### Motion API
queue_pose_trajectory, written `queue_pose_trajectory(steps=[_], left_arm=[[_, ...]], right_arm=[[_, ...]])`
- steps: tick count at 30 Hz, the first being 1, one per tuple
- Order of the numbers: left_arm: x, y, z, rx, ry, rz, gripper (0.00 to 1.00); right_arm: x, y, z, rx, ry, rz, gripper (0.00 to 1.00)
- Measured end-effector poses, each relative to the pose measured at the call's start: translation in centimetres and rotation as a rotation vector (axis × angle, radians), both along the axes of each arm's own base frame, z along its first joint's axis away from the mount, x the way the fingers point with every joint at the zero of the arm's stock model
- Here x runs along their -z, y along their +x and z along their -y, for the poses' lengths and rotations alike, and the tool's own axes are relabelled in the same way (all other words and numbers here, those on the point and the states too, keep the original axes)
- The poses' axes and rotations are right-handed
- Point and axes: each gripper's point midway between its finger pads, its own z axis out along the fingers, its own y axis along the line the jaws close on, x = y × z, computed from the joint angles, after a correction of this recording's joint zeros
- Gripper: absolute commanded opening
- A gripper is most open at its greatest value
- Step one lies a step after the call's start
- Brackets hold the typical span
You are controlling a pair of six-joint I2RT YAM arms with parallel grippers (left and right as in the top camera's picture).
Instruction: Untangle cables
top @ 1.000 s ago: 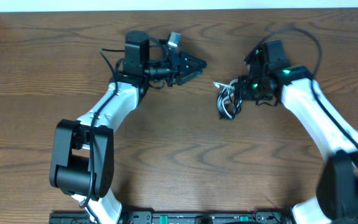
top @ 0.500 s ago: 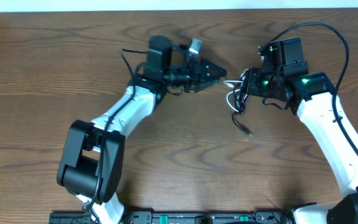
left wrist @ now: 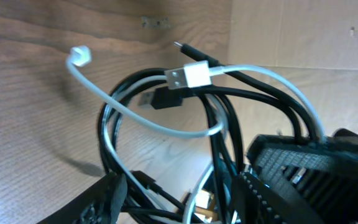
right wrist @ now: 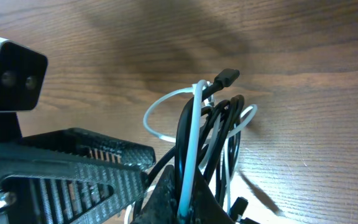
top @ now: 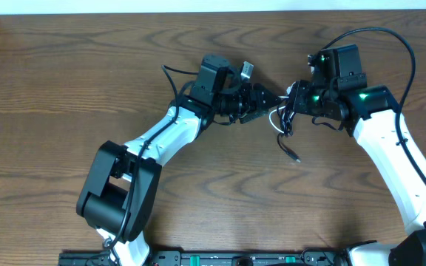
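Over the middle-right of the wooden desk (top: 65, 89), the two arms are meeting: the left arm (top: 161, 137) is stretching across toward the right arm (top: 390, 148), which is arching in from its own side. The right claw (top: 296, 103) is clamping fully shut on the cables (top: 281, 118), holding the bundle up with loops hanging beneath it and one black tail trailing toward the desk just below. The left claw (top: 265, 98) is standing partly open right against that bundle. In its wrist view its fingers are sitting apart with the lower loops passing between them, and nothing is looking pinched, though any contact is falling below the picture's edge. The black cable (left wrist: 229, 124) is making up most of the tangle in several loops, while the white cable (left wrist: 135, 118) is threading through them in one wide arc. Its flat white plug (left wrist: 188, 76) is lying across the top of the black loops, and its small far end (left wrist: 79, 57) is sticking out free to one side.

Judging by this, the step in hand is the separation itself: one claw is anchoring while the other is lining up for a strand. The next move is calling for the left claw to close on one cable only, probably the white arc, and draw it sideways without dragging black loops along
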Motion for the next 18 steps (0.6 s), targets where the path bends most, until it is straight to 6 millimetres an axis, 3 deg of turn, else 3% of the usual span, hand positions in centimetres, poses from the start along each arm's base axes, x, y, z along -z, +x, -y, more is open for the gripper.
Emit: queue_pose_trajectory(steps=[9,16,18], left_arm=[[-0.1,1.0,0.5,-0.009,-0.006,0.08,0.77],[-0.5,1.2,2.4,0.003,-0.056,0.133,0.77],[-0.5,1.1,2.7,0.005,-0.062,0.129,0.72]], right_arm=[[0.0,0.0,0.0,0.0,0.001,0.001,0.01],[0.1,0.2,0.5,0.018,-0.013,0.002,0.01],[0.1,0.2,0.7,0.023,-0.018,0.002,0.01]])
